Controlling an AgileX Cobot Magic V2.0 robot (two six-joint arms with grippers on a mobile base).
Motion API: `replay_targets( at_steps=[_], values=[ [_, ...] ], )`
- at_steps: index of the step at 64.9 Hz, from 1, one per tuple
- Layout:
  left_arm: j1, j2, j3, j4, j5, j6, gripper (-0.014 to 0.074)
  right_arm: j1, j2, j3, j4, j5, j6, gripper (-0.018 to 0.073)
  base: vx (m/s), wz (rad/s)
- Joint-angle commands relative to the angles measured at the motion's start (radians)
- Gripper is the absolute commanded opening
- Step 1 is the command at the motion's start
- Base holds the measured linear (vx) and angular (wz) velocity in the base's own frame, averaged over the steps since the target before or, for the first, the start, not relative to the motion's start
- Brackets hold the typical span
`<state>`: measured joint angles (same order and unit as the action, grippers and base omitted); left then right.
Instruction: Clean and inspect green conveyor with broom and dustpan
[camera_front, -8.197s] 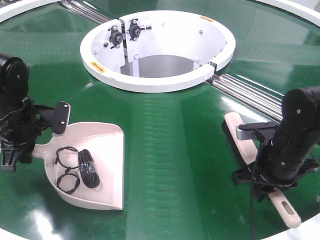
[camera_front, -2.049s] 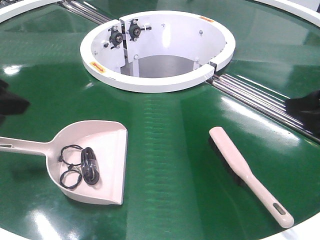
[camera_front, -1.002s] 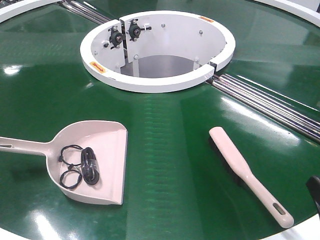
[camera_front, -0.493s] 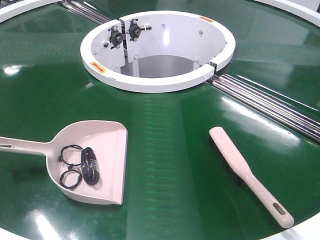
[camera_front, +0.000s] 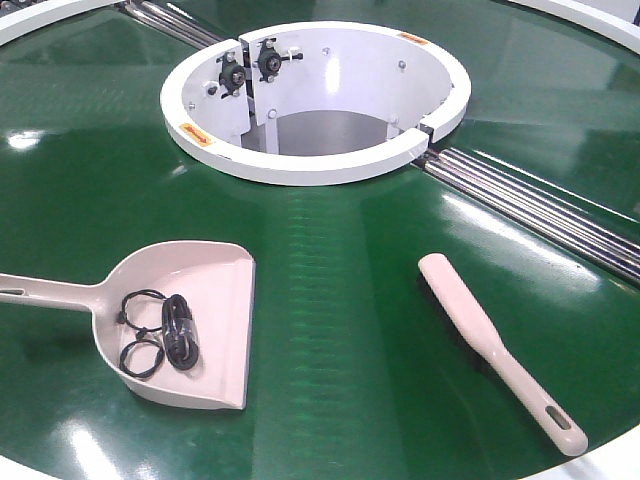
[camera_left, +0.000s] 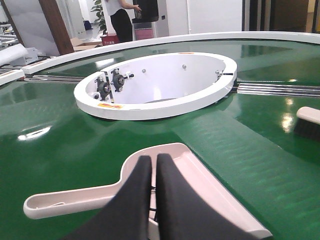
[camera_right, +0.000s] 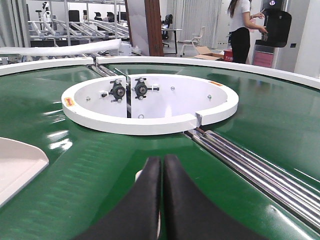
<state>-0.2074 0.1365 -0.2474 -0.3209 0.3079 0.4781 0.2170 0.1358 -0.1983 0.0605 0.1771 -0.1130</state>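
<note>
- I see the green conveyor (camera_front: 330, 330) filling my front view, with its white ring opening (camera_front: 315, 100) as my landmark at the far middle.
- The dustpan (camera_front: 190, 325) lies flat on the belt, nearer to me than the ring and off to its left, handle pointing left; a small black coiled cord (camera_front: 160, 335) sits inside the scoop.
- The broom (camera_front: 495, 350) lies on the belt nearer than the ring and to its right, well apart from the dustpan, slotted handle end closest to me.
- Metal roller strips (camera_front: 530, 205) run out from the ring's right side.
- My left gripper (camera_left: 151, 170) has its fingers pressed together, holding nothing, raised short of the dustpan on the near side of the ring.
- My right gripper (camera_right: 161, 172) is likewise closed up and empty, on the near side of the ring.
</note>
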Motion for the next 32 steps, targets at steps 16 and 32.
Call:
replay_targets(
  at_steps=[16,32],
  values=[
    [-0.004,-0.029,0.145,0.331,-0.274,-0.369,-0.0007,-0.006,0.009,-0.025,0.001,-0.075,-0.008,-0.0008,0.00,0.00],
    [0.027,-0.172,0.287,0.390,-0.345,-0.478,-0.0007,-0.006,0.009,-0.025,0.001,-0.075,-0.008,-0.0008,0.00,0.00]
  ],
)
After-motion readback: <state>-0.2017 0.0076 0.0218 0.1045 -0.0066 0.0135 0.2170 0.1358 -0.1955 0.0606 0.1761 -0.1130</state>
